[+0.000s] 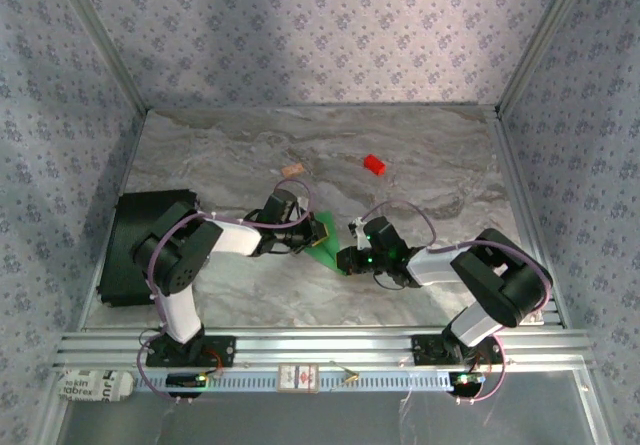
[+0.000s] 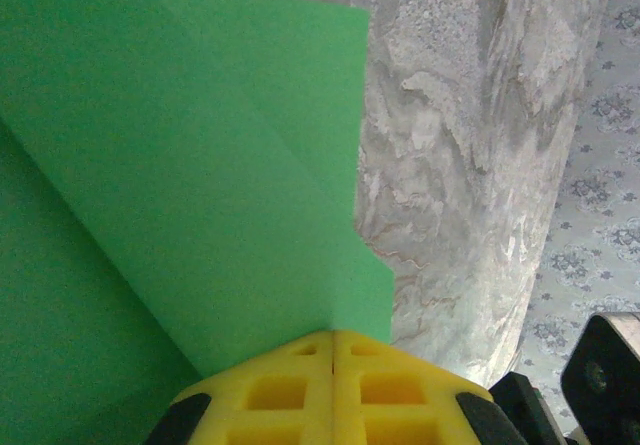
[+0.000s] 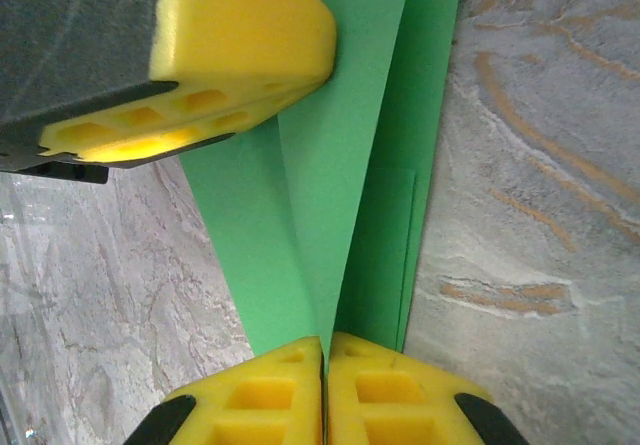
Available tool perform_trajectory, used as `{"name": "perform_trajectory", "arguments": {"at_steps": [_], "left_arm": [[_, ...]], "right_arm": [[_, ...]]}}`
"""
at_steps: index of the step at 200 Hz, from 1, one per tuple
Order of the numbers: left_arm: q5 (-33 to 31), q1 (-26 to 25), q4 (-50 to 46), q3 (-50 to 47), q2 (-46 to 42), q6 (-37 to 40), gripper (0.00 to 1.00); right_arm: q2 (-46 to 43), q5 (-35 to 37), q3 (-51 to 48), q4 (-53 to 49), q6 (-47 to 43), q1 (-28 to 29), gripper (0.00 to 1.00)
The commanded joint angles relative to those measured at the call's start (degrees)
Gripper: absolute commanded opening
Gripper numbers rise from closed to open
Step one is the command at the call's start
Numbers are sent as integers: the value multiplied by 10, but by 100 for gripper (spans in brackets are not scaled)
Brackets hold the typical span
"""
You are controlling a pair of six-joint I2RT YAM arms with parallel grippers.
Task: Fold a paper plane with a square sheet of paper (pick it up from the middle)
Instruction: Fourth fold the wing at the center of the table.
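The green paper (image 1: 326, 248) sits on the marble table (image 1: 250, 145), nearer the arm bases than the small red block (image 1: 374, 165) and a little to that block's left. It is already partly folded, with layered flaps and straight creases showing in both wrist views.

The left gripper (image 1: 320, 231) meets the paper's edge on the side away from the red block's right. In the left wrist view its jaws are pressed together (image 2: 333, 350), and the paper (image 2: 200, 165) lies under and beyond their tips, one flap overlapping another.

The right gripper (image 1: 343, 260) is at the paper's near corner, closer to the bases than the red block. In the right wrist view its jaws are likewise clamped (image 3: 325, 350), with the crease of the paper (image 3: 340, 165) running into the line where they meet. A yellow finger (image 3: 250, 25) of the left gripper touches the far part of the same sheet there.

A tan cork-like piece (image 1: 294, 171) lies left of the red block at about the same depth. A black tray (image 1: 130, 235) lies much further left of the block, by the side wall.
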Motion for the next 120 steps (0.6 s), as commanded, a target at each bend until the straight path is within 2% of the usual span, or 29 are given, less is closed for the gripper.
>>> {"name": "perform_trajectory", "arguments": {"at_steps": [1,120], "left_arm": [[-2,-3,-12,17,15,15,4],[13,-2,-49,31,35,38,4]], "right_arm": [[44,-3,-1,-64,4,8,10],[37,-6,8,-77,18,6,12]]}}
